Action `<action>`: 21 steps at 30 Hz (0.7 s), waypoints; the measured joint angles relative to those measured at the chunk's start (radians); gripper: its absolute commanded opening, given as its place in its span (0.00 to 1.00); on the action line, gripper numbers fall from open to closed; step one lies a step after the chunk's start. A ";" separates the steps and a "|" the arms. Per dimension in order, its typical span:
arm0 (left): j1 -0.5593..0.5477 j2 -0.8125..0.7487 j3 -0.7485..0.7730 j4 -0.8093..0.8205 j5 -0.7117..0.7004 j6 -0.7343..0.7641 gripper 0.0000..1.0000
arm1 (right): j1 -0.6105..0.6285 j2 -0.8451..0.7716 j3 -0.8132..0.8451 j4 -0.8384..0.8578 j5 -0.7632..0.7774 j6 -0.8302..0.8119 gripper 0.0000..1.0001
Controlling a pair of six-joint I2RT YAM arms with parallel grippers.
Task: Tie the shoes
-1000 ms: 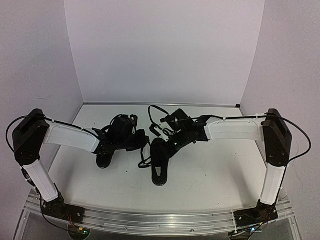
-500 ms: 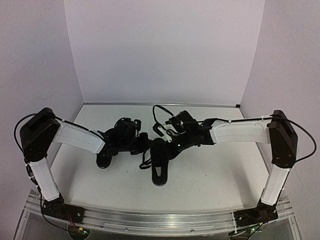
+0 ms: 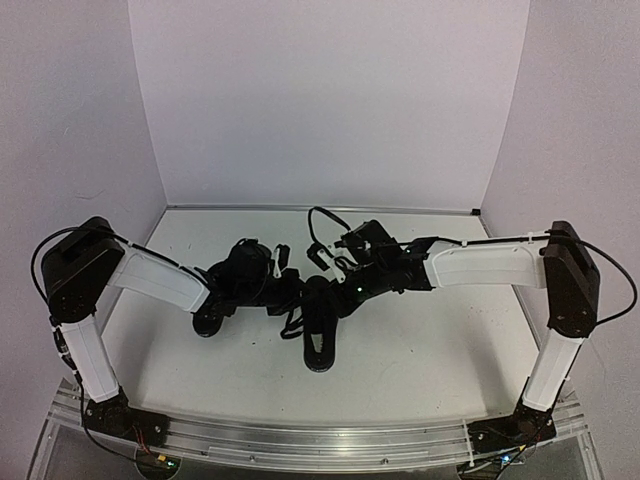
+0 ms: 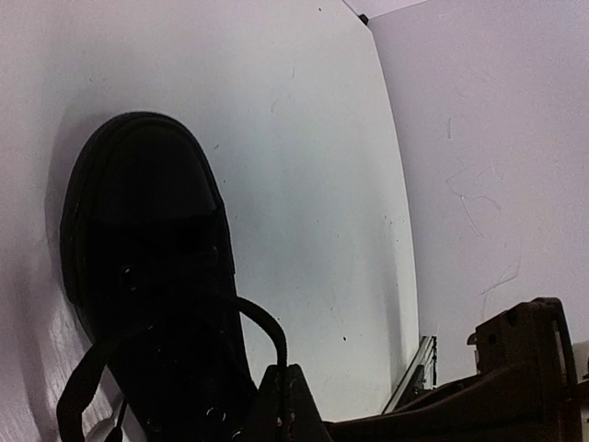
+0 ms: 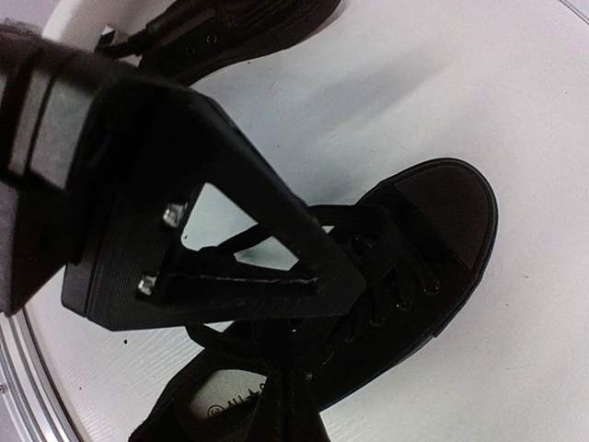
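Note:
Two black shoes lie on the white table: one at the left, one in the middle with its heel toward the near edge. My left gripper is shut on a thin black lace that arcs up from the middle shoe to its tips. My right gripper hangs over the middle shoe's laces. Its fingers are pressed together at the tips. I see no lace between them. The other shoe shows at the top of the right wrist view.
White walls enclose the table on the left, back and right. An aluminium rail runs along the near edge and also shows in the left wrist view. Loose lace loops lie between the two shoes.
My left gripper has moved right and nearer, toward the middle shoe, with the lace in it. My right gripper has sunk a little lower over that shoe's laces.

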 measured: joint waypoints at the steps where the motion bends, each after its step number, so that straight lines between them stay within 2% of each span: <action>1: 0.000 0.000 -0.014 0.010 0.008 -0.008 0.00 | 0.000 0.000 0.000 0.001 0.000 0.000 0.00; 7: 0.000 -0.013 -0.065 0.017 0.041 -0.021 0.00 | 0.000 0.000 -0.001 0.004 0.002 0.000 0.00; 21: 0.000 -0.039 -0.066 0.039 0.150 -0.024 0.00 | 0.000 0.000 -0.002 0.005 0.003 0.026 0.00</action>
